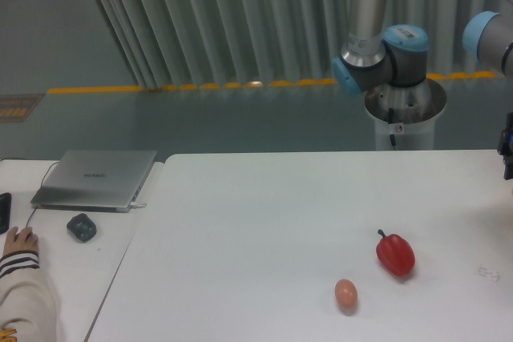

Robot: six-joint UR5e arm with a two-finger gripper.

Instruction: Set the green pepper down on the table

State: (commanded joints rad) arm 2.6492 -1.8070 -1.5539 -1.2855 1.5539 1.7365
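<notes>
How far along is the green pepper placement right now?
Nothing looks done yet: the table holds only the red pepper and the egg; no green pepper shows. The arm reaches off the right edge; whether the tool, barely in view there, holds anything cannot be told. The placement is still left.

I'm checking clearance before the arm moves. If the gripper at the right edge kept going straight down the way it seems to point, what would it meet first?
Only a sliver of the gripper shows, so its heading is uncertain. Straight down, it would probably meet bare table first; the red pepper and egg lie well left.
</notes>
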